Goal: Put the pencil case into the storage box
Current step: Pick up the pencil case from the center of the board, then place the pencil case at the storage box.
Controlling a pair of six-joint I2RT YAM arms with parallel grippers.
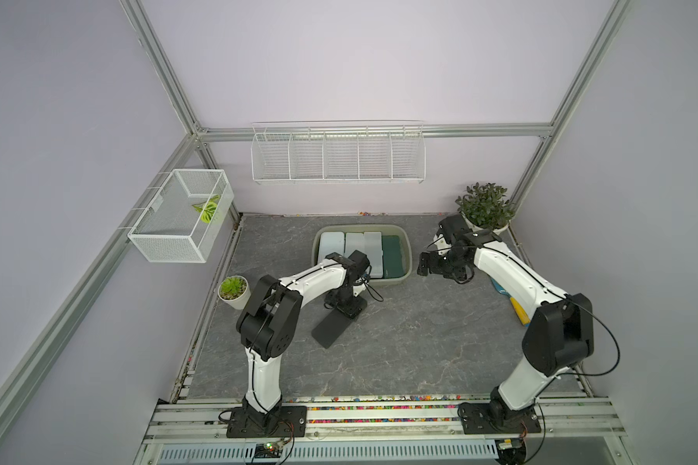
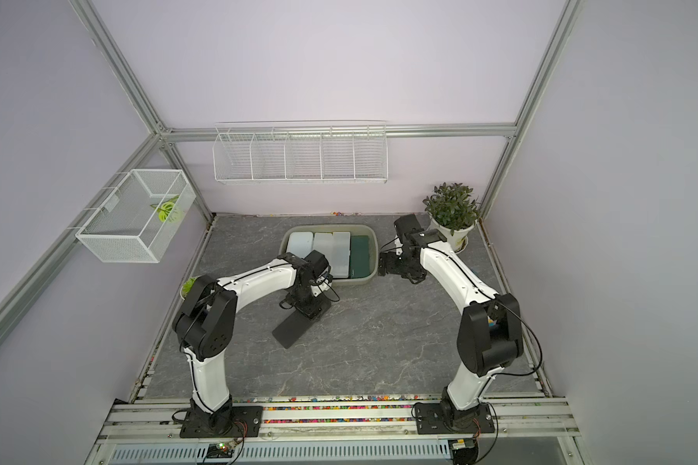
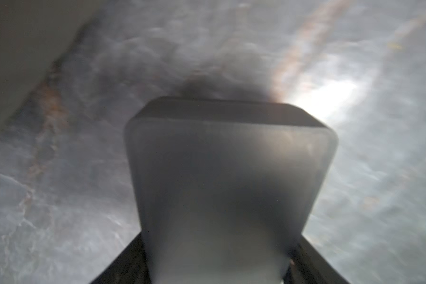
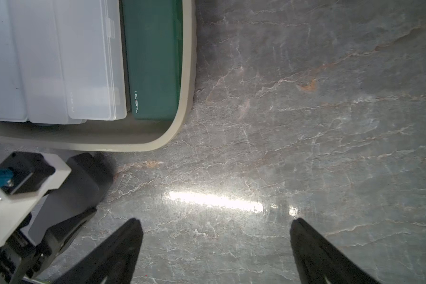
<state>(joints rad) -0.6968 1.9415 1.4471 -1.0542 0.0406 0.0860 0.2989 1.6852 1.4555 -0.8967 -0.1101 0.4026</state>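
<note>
Two jaws of the left gripper (image 1: 346, 306) straddle one end of the dark pencil case (image 1: 330, 329), mid-frame just below the storage box (image 1: 387, 282); clamped or not, can't tell. Stiff, slick, light shell I'd guess, so pinch its long sides. Empty right gripper (image 4: 216, 222) gapes wide. The green case (image 4: 155, 61) inside reads "nusign".

The right gripper (image 4: 216, 221) hangs over bare grey marbled worktop (image 4: 317, 110), its two black fingers (image 4: 123, 248) spread wide with only a streak of glare (image 4: 214, 200) between them. The olive-grey storage box (image 4: 188, 73) holds a green pencil case (image 4: 153, 61) against its wall, with translucent white cases (image 4: 84, 61) packed beside it. Just outside the box's rim lies a dark pencil case (image 4: 84, 182), partly covered by the left arm's white bracket (image 4: 22, 196).
</note>
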